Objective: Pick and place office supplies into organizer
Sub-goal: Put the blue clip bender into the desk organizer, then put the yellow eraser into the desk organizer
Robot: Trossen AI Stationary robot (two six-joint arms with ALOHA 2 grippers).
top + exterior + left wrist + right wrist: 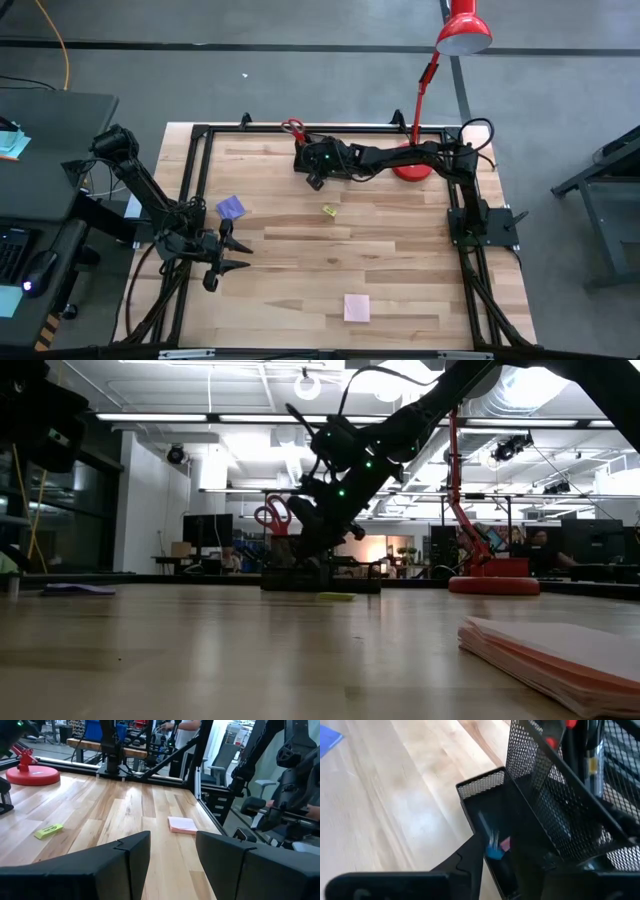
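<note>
I see the right jaws [495, 865] slightly parted over the organizer [530, 820], low tray section, a small blue-and-pink item [495, 849] blurred between them; whether it is gripped, I cannot tell. The organizer sits at the table's [400, 270] far edge, scissors [292, 128] upright in its cup. Left jaws [172, 857] stand open, empty, over the near-left side. Wide bare wood separates the yellow piece [328, 210], purple pad [231, 207] and pink pad [356, 307]. No writing reads.

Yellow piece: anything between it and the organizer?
Nothing visible. In the high view the yellow piece lies alone on bare wood, with open table between it and the organizer. The right gripper hangs over the organizer's low tray; the left gripper waits at the table's left edge.
</note>
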